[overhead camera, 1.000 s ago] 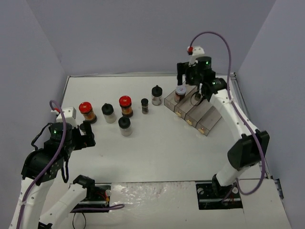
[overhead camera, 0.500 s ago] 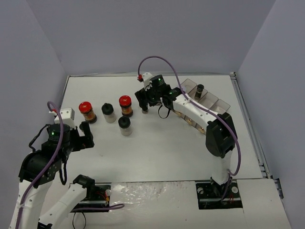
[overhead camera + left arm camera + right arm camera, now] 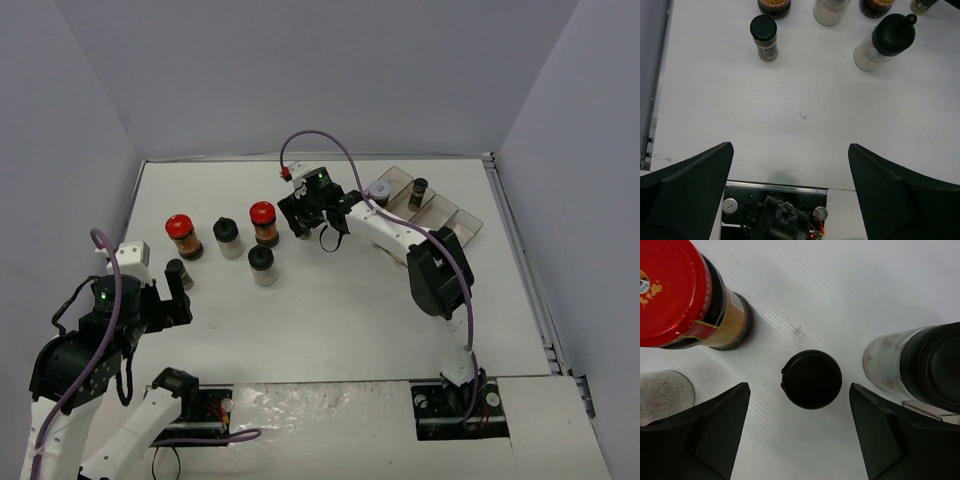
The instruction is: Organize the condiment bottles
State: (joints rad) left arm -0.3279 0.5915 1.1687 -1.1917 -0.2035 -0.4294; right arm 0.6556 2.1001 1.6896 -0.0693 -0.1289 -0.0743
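While hovering above the small black-capped jar (image 3: 811,379), closing the right gripper (image 3: 799,392) — one finger on each side, not touching yet, probably getting ready for squeezing and lifting. Fitting between a red-capped jar (image 3: 670,292) on its left and a clear jar (image 3: 932,365) on its right, so needing care. Probably aiming for the tray (image 3: 450,213), just beyond the clear jar. Holding the left gripper (image 3: 790,147) wide open, gripping nothing — likely parking out of the way.

Right arm (image 3: 392,228) and left arm (image 3: 128,432): white links, black joint housings (image 3: 437,280). A purple cable (image 3: 318,134) loops off each wrist; the right one has a red connector (image 3: 286,172). Green indicator (image 3: 101,295) lit behind each hand. Left gripper (image 3: 790,145): black wedge-shaped fingers (image 3: 690,185).
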